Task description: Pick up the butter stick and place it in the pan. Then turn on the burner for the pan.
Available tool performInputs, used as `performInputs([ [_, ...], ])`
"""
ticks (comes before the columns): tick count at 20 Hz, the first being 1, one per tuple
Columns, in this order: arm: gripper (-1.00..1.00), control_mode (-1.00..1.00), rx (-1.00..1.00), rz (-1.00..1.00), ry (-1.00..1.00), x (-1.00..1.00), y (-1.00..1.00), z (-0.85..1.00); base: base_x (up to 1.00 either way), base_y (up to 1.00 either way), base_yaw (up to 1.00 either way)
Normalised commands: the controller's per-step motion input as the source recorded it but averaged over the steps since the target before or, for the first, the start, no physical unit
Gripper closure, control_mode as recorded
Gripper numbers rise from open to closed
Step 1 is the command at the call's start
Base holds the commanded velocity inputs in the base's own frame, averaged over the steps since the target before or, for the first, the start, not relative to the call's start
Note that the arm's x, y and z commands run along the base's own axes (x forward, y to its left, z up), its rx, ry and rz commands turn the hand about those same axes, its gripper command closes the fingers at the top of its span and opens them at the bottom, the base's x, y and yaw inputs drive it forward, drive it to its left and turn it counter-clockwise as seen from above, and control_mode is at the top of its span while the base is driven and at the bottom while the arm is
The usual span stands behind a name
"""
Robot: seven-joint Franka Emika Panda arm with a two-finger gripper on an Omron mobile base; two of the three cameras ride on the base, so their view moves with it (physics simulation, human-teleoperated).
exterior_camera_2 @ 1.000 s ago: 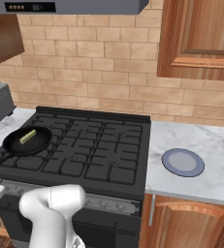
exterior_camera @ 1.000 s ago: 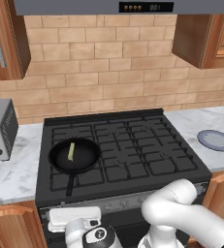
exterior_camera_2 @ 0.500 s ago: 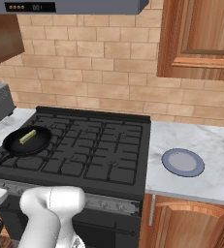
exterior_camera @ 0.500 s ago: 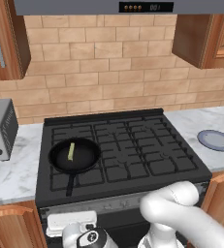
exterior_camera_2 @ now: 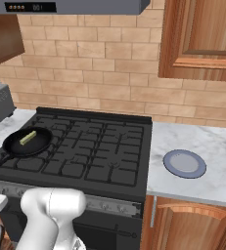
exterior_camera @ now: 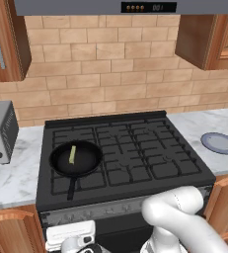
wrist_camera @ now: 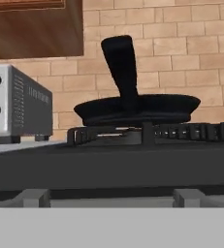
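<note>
The thin pale yellow-green butter stick lies inside the round black frying pan on the front-left burner. My pincer's state I cannot tell; my hand sits low before the stove front.

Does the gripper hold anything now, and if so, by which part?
Not the butter stick; it lies in the pan. Whether the gripper holds anything else cannot be told.

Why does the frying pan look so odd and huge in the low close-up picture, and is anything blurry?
Hand view: the camera sits low at the stove front, so the pan shows edge-on, its handle foreshortened toward the lens. Left base view: seen from above, evenly lit, the butter stick slightly soft. Right base view: no glare on the plate.
</note>
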Motion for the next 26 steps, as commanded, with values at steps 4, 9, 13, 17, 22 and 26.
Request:
performInputs([
  [4,-1.0,-1.0,0.0,0.0,-0.1,0.14,0.0,-0.26,0.0,0.0,0.0],
  [9,-1.0,-1.0,0.03,0.0,-0.06,0.25,0.0,-0.29,0.0,0.0,0.0],
  [13,-1.0,-1.0,0.05,-0.01,0.0,0.2,0.0,-0.22,0.0,0.0,0.0],
  [17,-1.0,-1.0,0.04,-0.01,0.0,0.12,0.0,-0.27,0.0,0.0,0.0],
  [22,-1.0,-1.0,0.05,0.0,0.0,0.06,0.0,-0.21,0.0,0.0,0.0],
  [26,-1.0,-1.0,0.05,0.0,0.05,0.03,0.0,-0.12,0.0,0.0,0.0],
])
